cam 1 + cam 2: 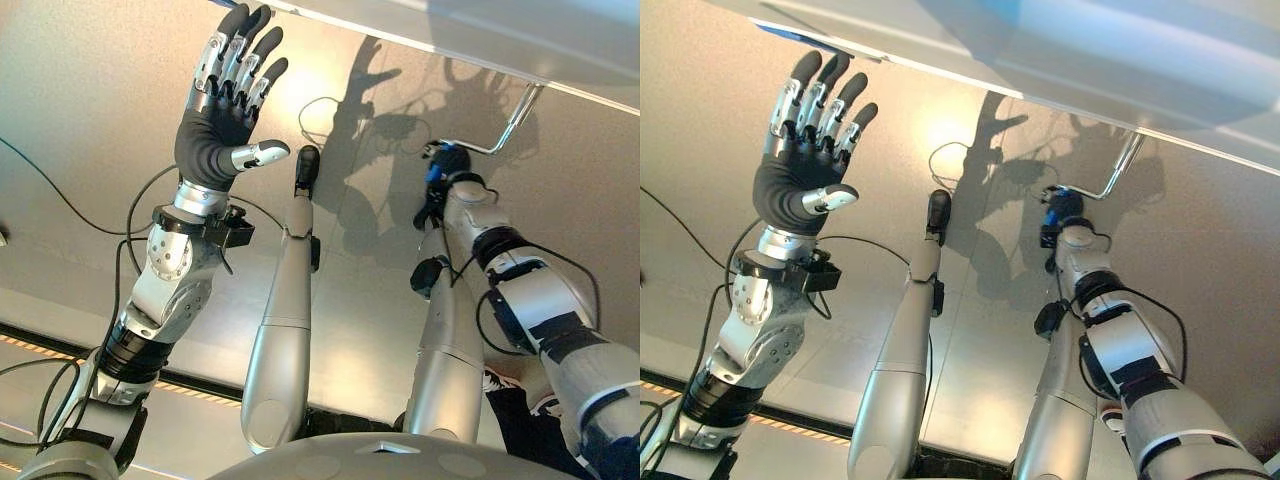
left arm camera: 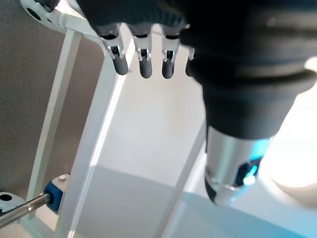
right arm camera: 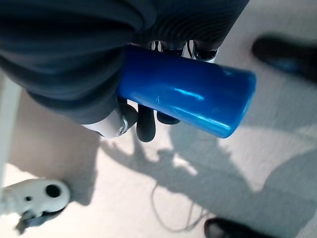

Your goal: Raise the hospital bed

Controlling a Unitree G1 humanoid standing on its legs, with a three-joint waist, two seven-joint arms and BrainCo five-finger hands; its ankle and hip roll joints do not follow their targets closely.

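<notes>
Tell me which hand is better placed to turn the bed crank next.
The right hand. Its fingers are curled round the blue cylindrical crank grip on the bent silver metal crank rod under the white bed frame. The left hand is raised, open, holding nothing.

Pale grey floor (image 1: 80, 90), apparently bare under white bed frame (image 2: 99, 124)
</notes>
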